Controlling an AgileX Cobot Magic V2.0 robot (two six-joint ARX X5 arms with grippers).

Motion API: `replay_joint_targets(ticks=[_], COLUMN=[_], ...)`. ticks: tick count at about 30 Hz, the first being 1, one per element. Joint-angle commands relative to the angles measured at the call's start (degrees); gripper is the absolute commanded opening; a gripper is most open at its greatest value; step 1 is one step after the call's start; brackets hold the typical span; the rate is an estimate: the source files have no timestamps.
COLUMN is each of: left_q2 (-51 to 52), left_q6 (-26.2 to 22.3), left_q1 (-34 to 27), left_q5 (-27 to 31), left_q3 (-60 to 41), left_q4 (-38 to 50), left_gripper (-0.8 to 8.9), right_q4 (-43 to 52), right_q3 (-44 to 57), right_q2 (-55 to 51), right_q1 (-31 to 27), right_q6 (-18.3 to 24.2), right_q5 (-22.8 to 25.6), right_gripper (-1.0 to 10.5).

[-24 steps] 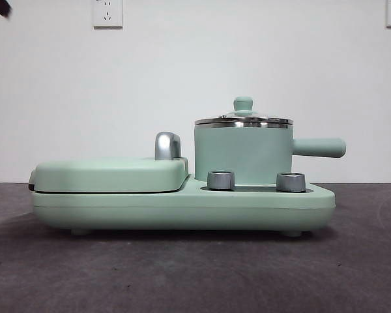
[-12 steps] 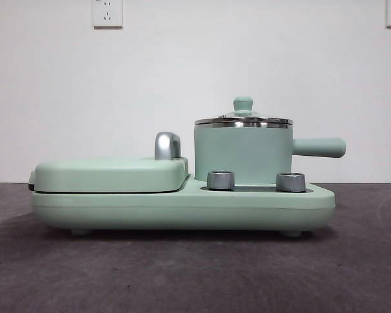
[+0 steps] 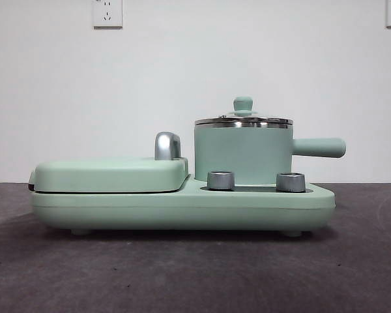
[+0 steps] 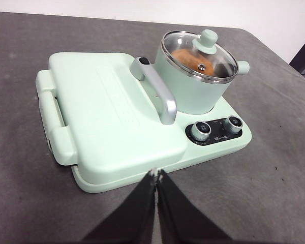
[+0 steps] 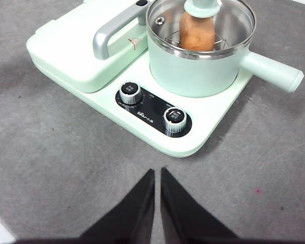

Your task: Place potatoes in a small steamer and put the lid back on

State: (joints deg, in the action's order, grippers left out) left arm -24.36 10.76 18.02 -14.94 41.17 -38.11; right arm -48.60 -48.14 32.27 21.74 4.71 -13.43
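Lid (image 3: 243, 115) sits on the pot (image 3: 242, 154), potato (image 5: 196, 31) seemingly resting inside.
Left hand (image 4: 156, 175) and right hand (image 5: 157, 175) both pressed together, above the counter (image 5: 51, 132).

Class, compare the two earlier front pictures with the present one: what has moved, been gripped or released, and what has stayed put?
A black arm tip at the top left corner a second ago has gone from the front view. Nothing was gripped or released in that time. The lid sits unmoved on the small steamer, potato inside; both end effectors, left and right, hang shut and empty, away from the appliance.
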Motion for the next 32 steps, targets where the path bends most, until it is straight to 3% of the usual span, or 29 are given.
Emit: replay_joint_targets(ticks=[1,4,7,11,19,24,32], left_q2=[-0.3,-0.2,0.1,3.5,17.0,22.1,24.2], left_q6=[0.3,-0.3,-5.9,-9.9,-8.2,-6.6,-5.8], left_q1=[0.2,0.2,-0.1,-4.9,-17.0,-18.9,-18.9], left_q5=[-0.1,-0.1,0.0,0.0,6.5,10.7,10.9], left_q3=[0.3,0.3,0.0,-7.1,-28.1,-34.9,-40.5], left_q4=[0.4,0.4,1.2,10.7,24.4,24.9,27.6], left_gripper=[0.06,0.06,0.06,0.06,0.06,0.06,0.06], right_q4=[0.6,0.6,0.6,0.6,0.6,0.6,0.7], right_q3=[-0.3,-0.3,-0.3,-0.3,-0.3,-0.3,-0.3], right_q2=[0.2,0.2,0.2,0.2,0.2,0.2,0.1], right_q1=[0.4,0.4,0.4,0.4,0.4,0.4,0.4], right_q6=[-0.1,-0.1,-0.1,-0.1,-0.1,-0.1,-0.1], right_q5=[-0.1,-0.1,-0.1,-0.1,-0.1,-0.1,-0.1], right_gripper=[0.2,0.2,0.2,0.2,0.2,0.2,0.2])
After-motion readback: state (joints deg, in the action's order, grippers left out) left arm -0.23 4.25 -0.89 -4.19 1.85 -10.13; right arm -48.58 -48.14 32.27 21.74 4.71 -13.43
